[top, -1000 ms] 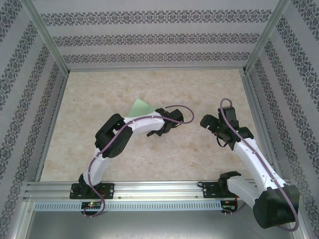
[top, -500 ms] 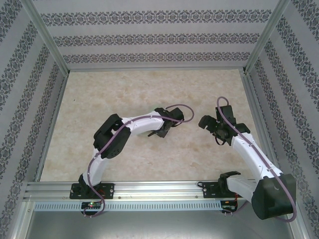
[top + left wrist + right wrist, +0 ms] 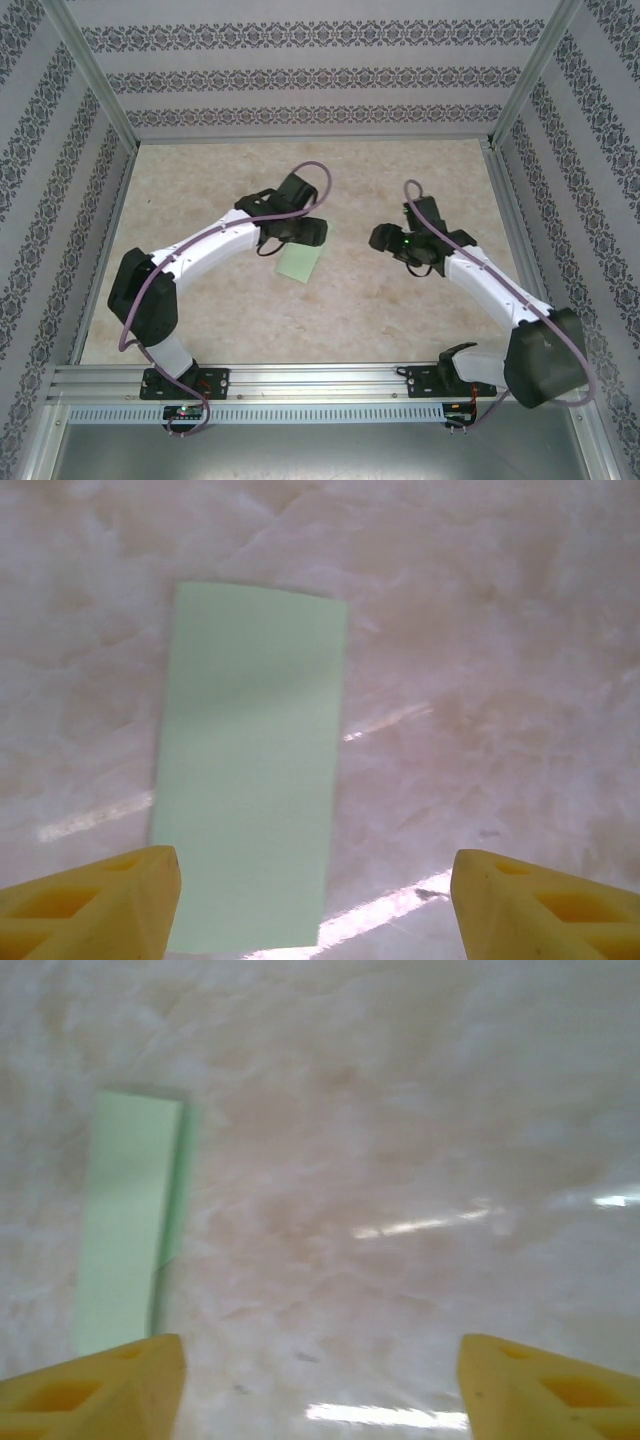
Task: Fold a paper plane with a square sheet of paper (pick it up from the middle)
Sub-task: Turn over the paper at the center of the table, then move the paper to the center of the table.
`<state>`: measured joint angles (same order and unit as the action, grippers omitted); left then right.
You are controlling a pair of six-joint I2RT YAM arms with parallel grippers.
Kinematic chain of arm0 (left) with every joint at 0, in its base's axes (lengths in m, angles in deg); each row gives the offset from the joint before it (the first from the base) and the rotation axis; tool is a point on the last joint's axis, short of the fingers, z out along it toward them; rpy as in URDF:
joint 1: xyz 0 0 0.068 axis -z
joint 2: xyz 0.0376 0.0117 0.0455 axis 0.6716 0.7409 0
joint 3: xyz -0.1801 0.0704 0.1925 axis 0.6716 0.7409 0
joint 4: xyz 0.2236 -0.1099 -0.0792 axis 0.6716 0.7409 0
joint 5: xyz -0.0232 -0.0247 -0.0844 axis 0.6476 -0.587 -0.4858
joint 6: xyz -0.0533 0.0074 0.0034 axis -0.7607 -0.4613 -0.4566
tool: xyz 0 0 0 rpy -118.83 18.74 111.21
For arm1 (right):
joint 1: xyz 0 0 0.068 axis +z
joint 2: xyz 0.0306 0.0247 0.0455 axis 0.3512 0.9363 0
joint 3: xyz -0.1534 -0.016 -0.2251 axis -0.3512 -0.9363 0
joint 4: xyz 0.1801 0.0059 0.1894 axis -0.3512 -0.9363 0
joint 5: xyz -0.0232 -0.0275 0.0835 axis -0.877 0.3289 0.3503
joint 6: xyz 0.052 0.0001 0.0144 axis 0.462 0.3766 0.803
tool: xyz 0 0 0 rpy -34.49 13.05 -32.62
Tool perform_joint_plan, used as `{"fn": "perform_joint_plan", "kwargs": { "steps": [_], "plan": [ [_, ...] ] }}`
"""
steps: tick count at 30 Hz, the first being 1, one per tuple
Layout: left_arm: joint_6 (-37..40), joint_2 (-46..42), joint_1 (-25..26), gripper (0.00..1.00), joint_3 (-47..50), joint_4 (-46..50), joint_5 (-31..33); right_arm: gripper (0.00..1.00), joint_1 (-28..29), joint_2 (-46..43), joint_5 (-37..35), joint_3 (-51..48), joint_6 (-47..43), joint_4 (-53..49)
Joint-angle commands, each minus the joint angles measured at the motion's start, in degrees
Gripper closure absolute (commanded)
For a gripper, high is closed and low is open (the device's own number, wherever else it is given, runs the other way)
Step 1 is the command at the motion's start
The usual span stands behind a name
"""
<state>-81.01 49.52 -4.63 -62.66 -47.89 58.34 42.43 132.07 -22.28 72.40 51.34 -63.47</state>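
Paper (image 3: pixel 300 263), a narrow pale green rectangle, lies flat near the middle of the table (image 3: pixel 400 170). The left arm (image 3: pixel 200 245) bows in over it and the right arm (image 3: pixel 490 285) reaches inward. The left gripper (image 3: pixel 315 900) hangs above the paper's far end. The right gripper (image 3: pixel 320 1385) is apart from its long edge. Both claws gape wide, with open marble on every side.

Bright light, glare streaks, soft blur

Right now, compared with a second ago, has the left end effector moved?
Yes. The left end effector has risen, farther from the table top.
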Motion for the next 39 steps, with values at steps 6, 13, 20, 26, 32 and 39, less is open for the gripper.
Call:
{"fn": "perform_joint_plan", "kwargs": {
  "steps": [6,13,20,26,32,39],
  "plan": [
    [-8.3,-7.3,-15.0,0.46,15.1,-9.9,-9.8,0.67,14.9,18.1,3.1,14.2,6.1,12.7],
    [-8.0,-10.7,-20.8,0.64,21.7,-10.0,-12.7,0.77,20.1,36.8,7.8,29.2,8.2,13.2],
    [-7.1,-11.0,-22.2,0.72,24.8,-11.0,-16.1,0.78,21.7,47.4,10.1,36.8,8.2,10.1],
    [-7.0,-9.6,-22.2,0.77,25.0,-12.4,-18.8,0.78,21.7,50.4,11.6,37.1,5.6,7.1],
    [-6.5,-8.5,-22.2,0.79,24.5,-12.7,-21.7,0.79,21.8,49.6,13.1,34.0,0.0,3.6],
    [-6.8,-8.1,-21.2,0.80,25.2,-13.9,-24.7,0.79,21.3,43.5,15.7,24.1,-4.7,3.8]
  ]
}}
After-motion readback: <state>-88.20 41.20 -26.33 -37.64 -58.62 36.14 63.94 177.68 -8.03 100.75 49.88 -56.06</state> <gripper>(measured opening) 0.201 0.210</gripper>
